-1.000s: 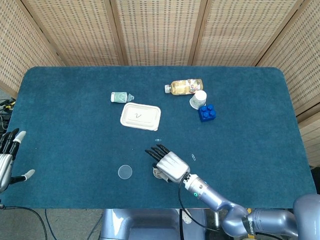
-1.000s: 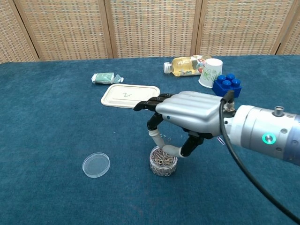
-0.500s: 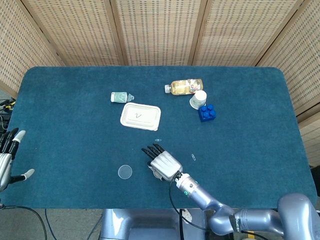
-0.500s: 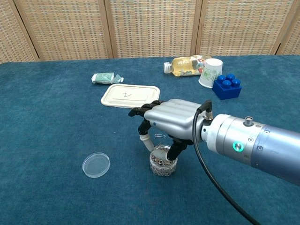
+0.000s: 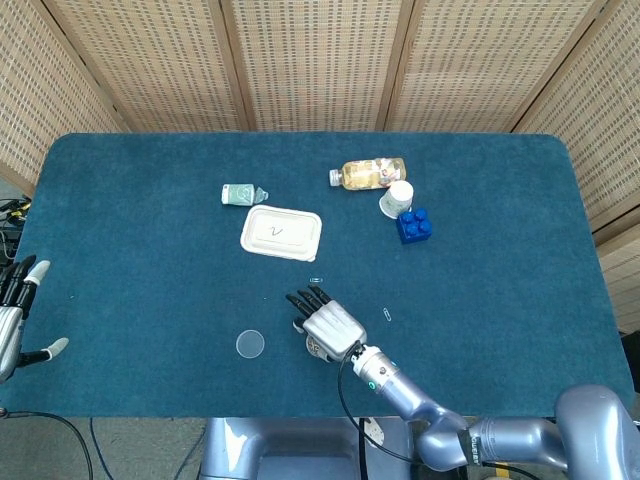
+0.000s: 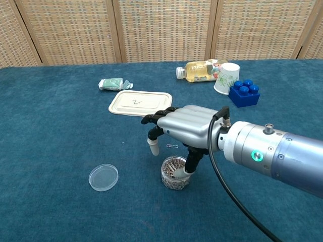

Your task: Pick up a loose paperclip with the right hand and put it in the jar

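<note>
While the blue table (image 5: 120,250) spreads wide beneath it, the right hand (image 6: 184,126) hovers palm-down over the jar (image 6: 174,174), a thumb-like digit reaching into the jar's mouth; whether anything is pinched I cannot tell, since the palm hides the fingertips. At the table's nine o'clock edge the left hand (image 5: 15,310) rests with its fingers spread, holding nothing. Its lid (image 6: 103,177) lies at the jar's nine o'clock. One loose paperclip (image 6: 172,146) lies at the jar's twelve o'clock. A careless lift could catch the rim and tip the jar, spilling clips.
</note>
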Robot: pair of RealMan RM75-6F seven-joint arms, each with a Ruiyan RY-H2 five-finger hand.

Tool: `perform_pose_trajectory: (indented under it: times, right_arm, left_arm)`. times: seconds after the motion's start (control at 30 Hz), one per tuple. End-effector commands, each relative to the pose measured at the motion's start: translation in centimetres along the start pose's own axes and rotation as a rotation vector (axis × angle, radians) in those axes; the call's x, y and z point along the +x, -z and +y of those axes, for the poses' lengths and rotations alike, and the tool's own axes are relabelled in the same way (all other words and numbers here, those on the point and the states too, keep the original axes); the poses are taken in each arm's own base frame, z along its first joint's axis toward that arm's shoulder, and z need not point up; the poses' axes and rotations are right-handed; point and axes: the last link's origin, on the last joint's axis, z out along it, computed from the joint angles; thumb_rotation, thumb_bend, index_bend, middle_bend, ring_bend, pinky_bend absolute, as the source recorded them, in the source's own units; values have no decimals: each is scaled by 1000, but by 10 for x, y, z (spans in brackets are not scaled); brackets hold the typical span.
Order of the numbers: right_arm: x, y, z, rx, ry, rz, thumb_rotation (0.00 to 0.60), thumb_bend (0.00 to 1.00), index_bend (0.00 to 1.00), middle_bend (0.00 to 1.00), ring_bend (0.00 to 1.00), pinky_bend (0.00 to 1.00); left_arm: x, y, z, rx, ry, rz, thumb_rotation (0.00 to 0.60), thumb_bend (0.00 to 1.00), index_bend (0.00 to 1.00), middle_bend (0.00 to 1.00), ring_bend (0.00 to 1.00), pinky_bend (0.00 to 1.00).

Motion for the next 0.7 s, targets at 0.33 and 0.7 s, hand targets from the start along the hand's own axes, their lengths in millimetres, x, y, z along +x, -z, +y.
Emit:
perform_pose_trajectory:
  times: [0.33, 0.7]
  right_arm:
    - [53, 40, 39, -57, 89, 149, 600, 189, 357, 43, 0, 0]
    - [43, 157, 166, -368, 226, 238, 600, 0, 0, 0, 0, 0]
  left_arm:
    - [2, 1, 0, -7, 11, 4, 600, 0, 0, 0, 0, 0]
    - [5, 12, 2, -21, 17, 22, 600, 0, 0, 0, 0, 0]
